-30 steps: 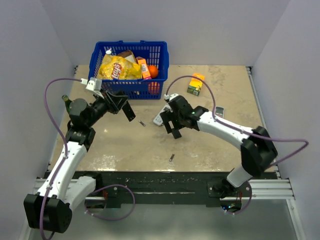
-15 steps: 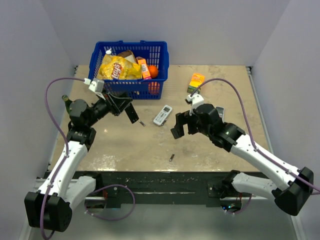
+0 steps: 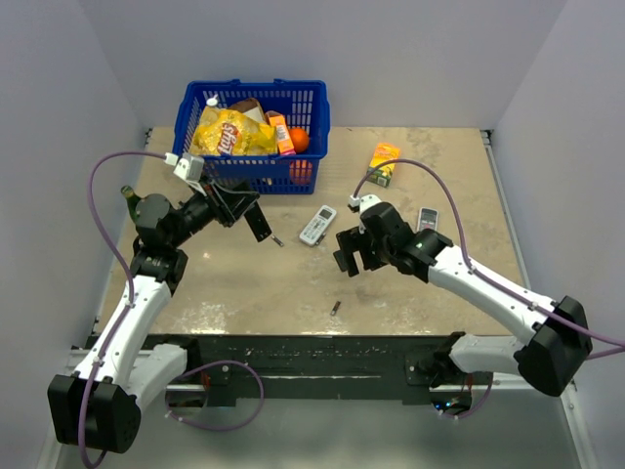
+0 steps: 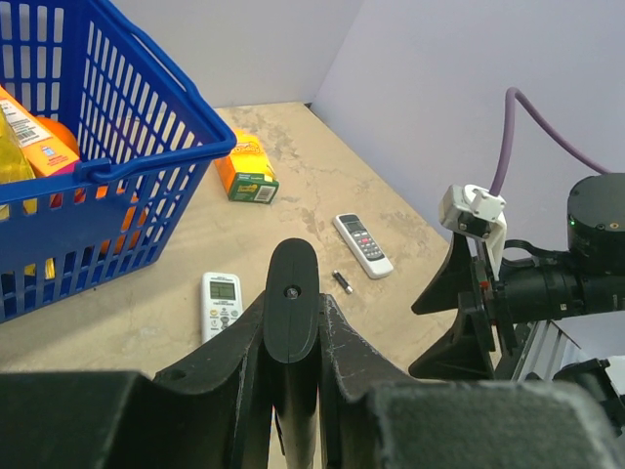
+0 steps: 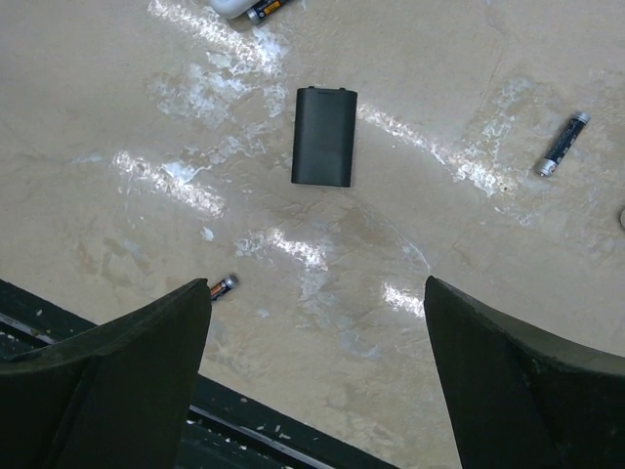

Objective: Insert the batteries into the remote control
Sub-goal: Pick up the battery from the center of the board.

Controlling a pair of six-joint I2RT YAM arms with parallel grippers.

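Beneath the right tool, spread wide and empty, one battery lies at nine o'clock, a second battery at two: smooth glinting cylinders, likely to roll if clipped. Flat matte cover at twelve. Left tool pinches the remote control: slick black plastic, could twist.

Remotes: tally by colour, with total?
White: 2 (the white remote with a small screen, the white remote with grey buttons)
Black: 1 (the remote control, clamped in the left gripper)
Total: 3
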